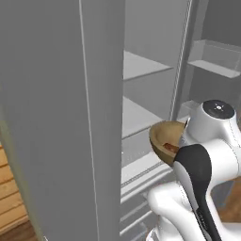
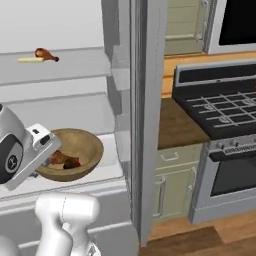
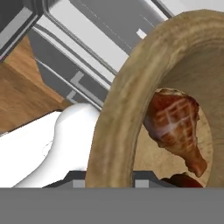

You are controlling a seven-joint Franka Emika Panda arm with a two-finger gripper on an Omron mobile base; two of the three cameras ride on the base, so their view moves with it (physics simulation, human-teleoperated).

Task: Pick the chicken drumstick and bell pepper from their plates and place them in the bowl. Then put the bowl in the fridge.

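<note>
Right base view: gripper [image 2: 50,150] clamped on bowl [image 2: 82,145] rim, second drumstick [image 2: 46,54] on shelf above.

Fridge [image 2: 120,75] open, white interior, pale shelves stacked. Lower shelf [image 2: 107,170]: the bowl [image 2: 82,145] sits over it near the front edge (contact with the shelf surface cannot be confirmed). Inside the bowl: chicken drumstick [image 3: 175,127] and bell pepper [image 2: 71,163], side by side. Upper shelf [image 2: 75,65]: redder-brown drumstick [image 2: 46,54] lying flat, bone tip pointing right.
</note>
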